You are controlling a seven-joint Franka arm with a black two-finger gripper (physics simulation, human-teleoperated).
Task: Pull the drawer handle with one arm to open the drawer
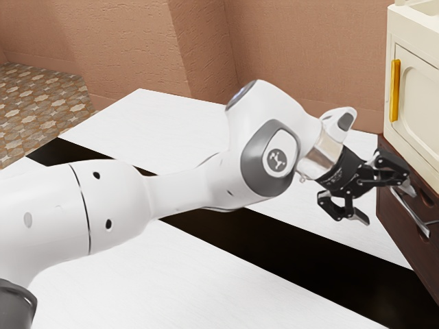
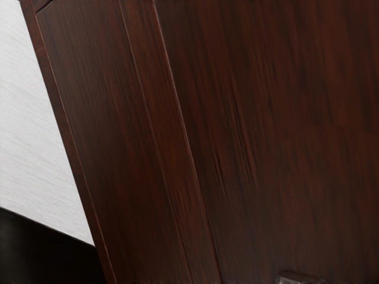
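Arm (image 1: 116, 205) cropped, drawer handle (image 1: 413, 214) partly obscured

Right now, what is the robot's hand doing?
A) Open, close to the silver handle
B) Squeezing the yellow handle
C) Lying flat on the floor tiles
A, because the hand has its two fingers spread wide apart, up by the silver handle on the dark brown cabinet.

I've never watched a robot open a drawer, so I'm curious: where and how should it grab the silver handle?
Probably mid-length on the handle, coming head-on to the dark wood front and closing across the bar's narrow width: it is long, slim and stands off the wood, leaving room behind.
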